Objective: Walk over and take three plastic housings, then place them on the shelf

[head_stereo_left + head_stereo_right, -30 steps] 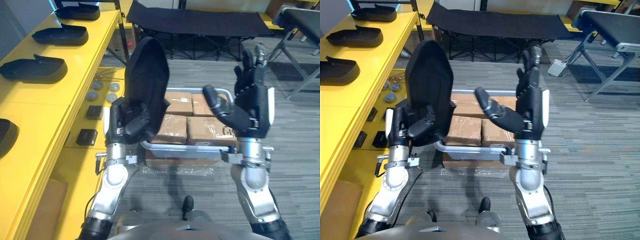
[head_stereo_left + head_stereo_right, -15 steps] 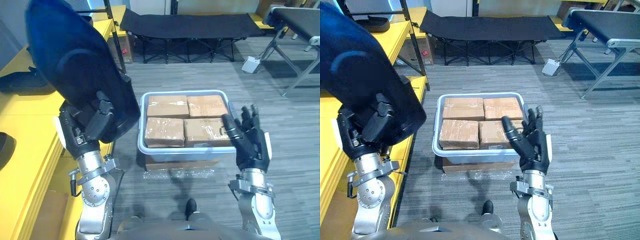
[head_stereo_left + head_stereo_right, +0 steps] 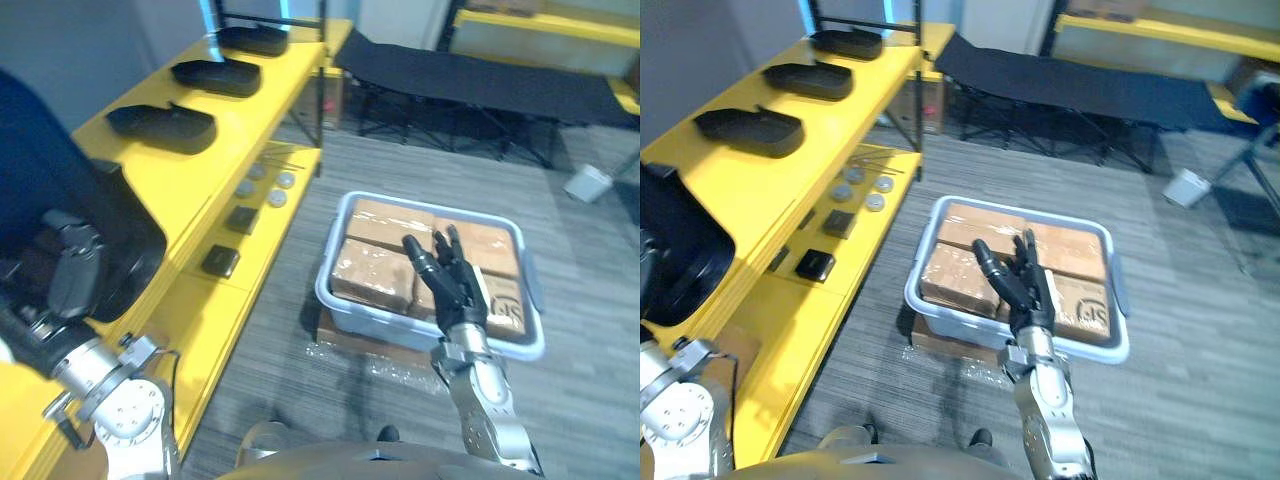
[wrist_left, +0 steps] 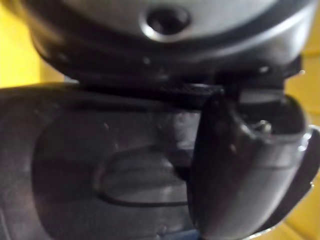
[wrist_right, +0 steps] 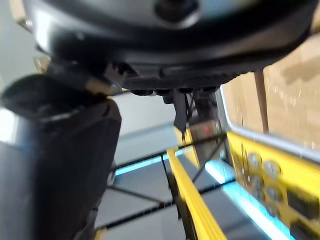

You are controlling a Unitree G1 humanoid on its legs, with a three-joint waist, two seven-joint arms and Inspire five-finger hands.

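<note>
While gripping large black rounded plastic housing (image 3: 40, 190) in left robot hand (image 3: 65, 290), thumb curled over shell, holds it at near end of long yellow shelf (image 3: 200, 175). Keeps right robot hand (image 3: 452, 285) wide, empty, over grey plastic tub (image 3: 330, 300) of brown cardboard boxes (image 3: 375, 275). Notes three similar black housings (image 3: 162, 125) farther along shelf.

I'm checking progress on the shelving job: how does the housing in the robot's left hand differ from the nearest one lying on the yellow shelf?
The held housing is gripped by the left hand and sits tilted; the shelf housing lies flat on the yellow shelf. The held housing is clamped, while the shelf housing is free of any hand. Both are black, elongated shells.
</note>
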